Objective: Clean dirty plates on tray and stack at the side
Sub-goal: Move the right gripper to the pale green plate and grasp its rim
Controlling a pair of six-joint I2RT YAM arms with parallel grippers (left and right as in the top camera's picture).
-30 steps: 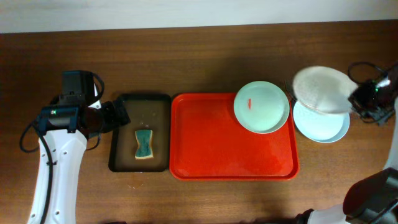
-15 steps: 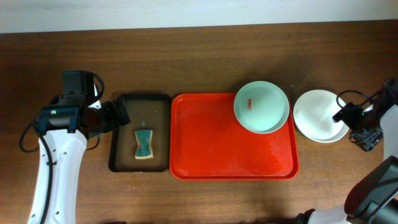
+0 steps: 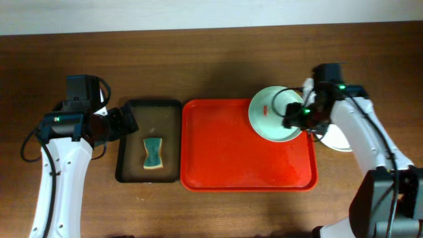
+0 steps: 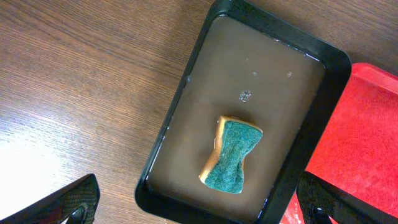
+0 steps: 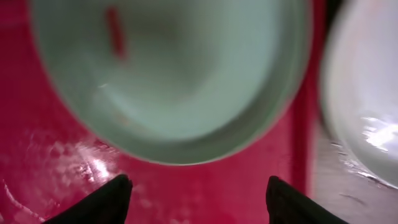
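Your right fingers (image 5: 112,202) are spread, holding nothing. They now hover over the smeared plate (image 3: 272,114) at the far right of the red tray (image 3: 231,158), away from the stacked plates (image 3: 338,140) on the counter (image 3: 211,59). Your right arm (image 3: 363,132) mostly hides that stack, and the wrist view is blurred. Your left fingers (image 4: 74,202) stay spread wide above the black tray (image 4: 186,124).

Glossy red plastic tray (image 3: 218,165) on matt grained wood table (image 3: 198,66).

Smeared plate (image 3: 271,114) in red tray (image 3: 231,155) corner.
Right claw (image 3: 295,116) over its right edge; white plate (image 3: 338,142) beside tray on surface (image 3: 198,59).
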